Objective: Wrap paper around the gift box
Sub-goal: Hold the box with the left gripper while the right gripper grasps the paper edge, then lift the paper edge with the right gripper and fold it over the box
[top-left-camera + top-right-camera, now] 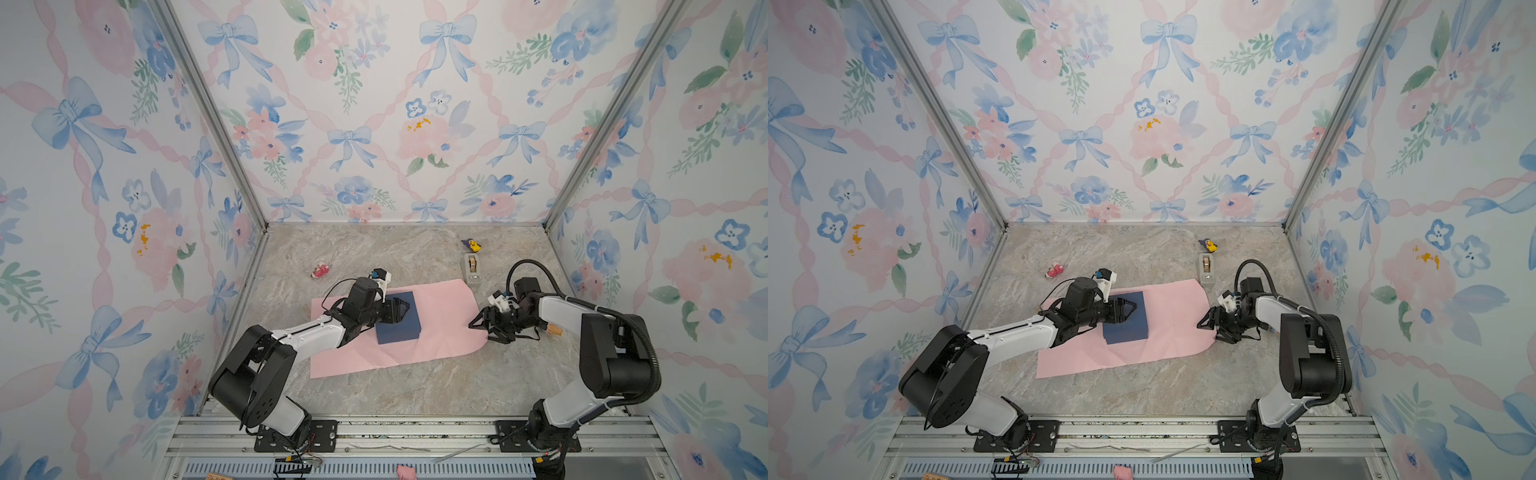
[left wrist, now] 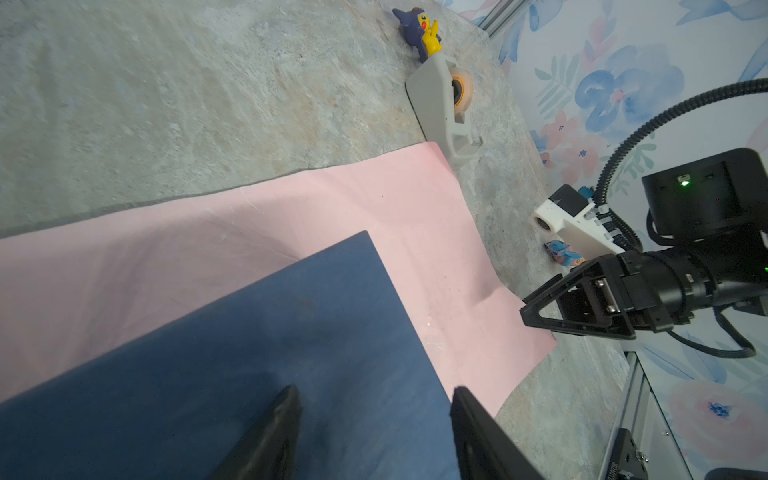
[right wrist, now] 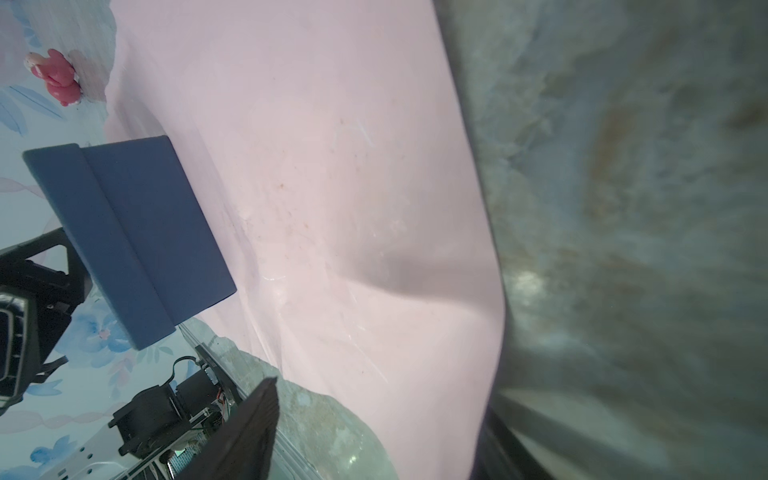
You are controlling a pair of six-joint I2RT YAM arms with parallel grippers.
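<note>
risk 1: right gripper [image 1: 482, 331] could catch only the rim of the paper [image 1: 440, 316] and lose it on the lift, or tear the thin sheet. My read, since the edge sat barely inside the jaws.
risk 2: pulling the sheet could drag the gift box [image 1: 403, 328] along unless the left gripper [image 1: 405, 313] pinned it. Couldn't tell whether its fingers actually touched the lid.
risk 3: fold could land skewed, because the box sat slightly turned.
box vs left gripper: directly under it. Jaws stood apart over the lid, gripping nothing.
paper vs right gripper: right edge, slightly humped, ran between the jaws. Jaws were apart, not pinching yet.
paper: pink face up on the tabletop [image 1: 415, 386], box resting on it.
tape dispenser [image 1: 471, 268]: just beside the sheet's far right corner.
</note>
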